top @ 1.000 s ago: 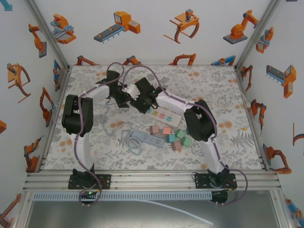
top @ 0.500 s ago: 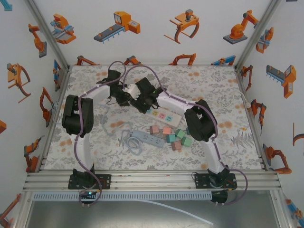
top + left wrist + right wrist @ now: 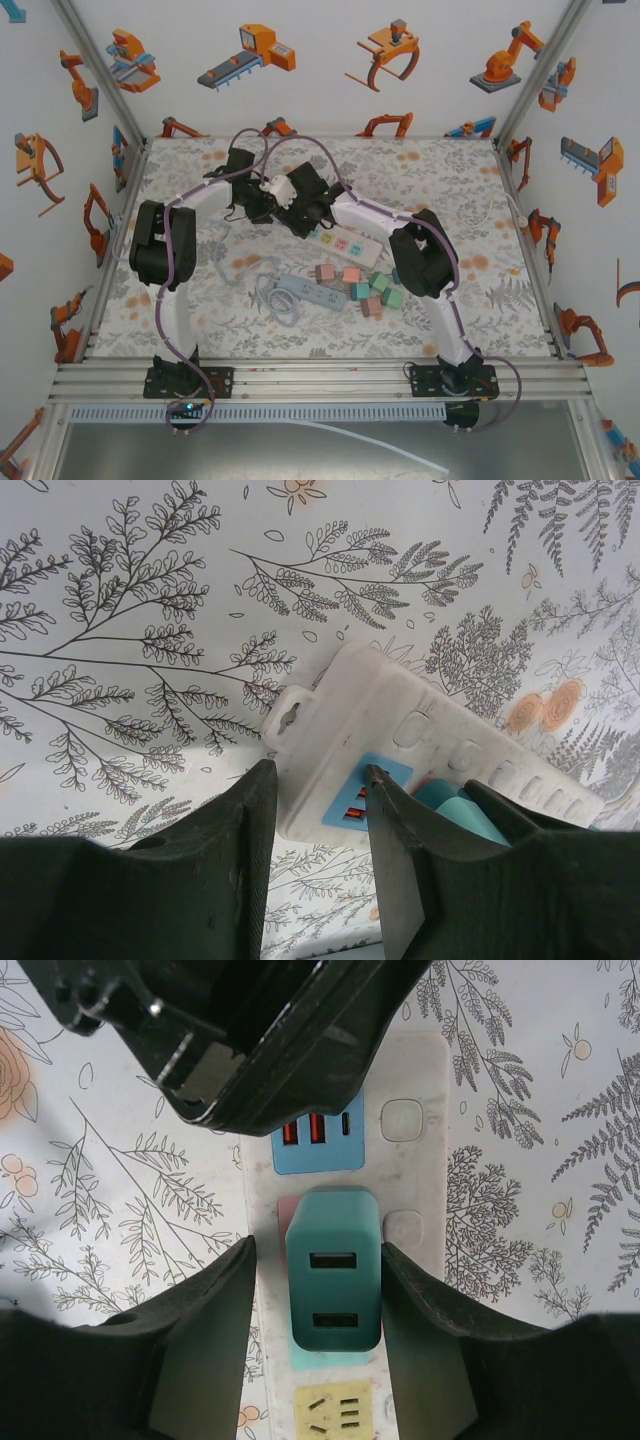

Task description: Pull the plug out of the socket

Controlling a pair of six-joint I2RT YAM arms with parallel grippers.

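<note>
The right gripper [image 3: 318, 1248] is held open, one finger to each side of the teal plug [image 3: 333, 1280]. A gap is seen at the left finger, while the right finger lies just beside the plug's edge. The plug is seated in the white power strip [image 3: 420, 1190], at the centre of the right wrist view, below the blue USB panel; nothing is closed on it yet, so the pull is judged not to have begun and a closing of the jaws is what is called for. The left gripper [image 3: 320, 770] is set narrowly over the strip's end corner, one finger off the end and the other over the top face. Whether anything is clamped cannot be told, though a bracing of the strip is suggested. Against the overhead picture of a second ago, both wrists are found nearly where they were and the cable loop above them is arched higher, while the strip is left where it lay. Lower in the frame, a grey strip [image 3: 305, 292] and coloured blocks [image 3: 362, 285] are unmoved.
</note>
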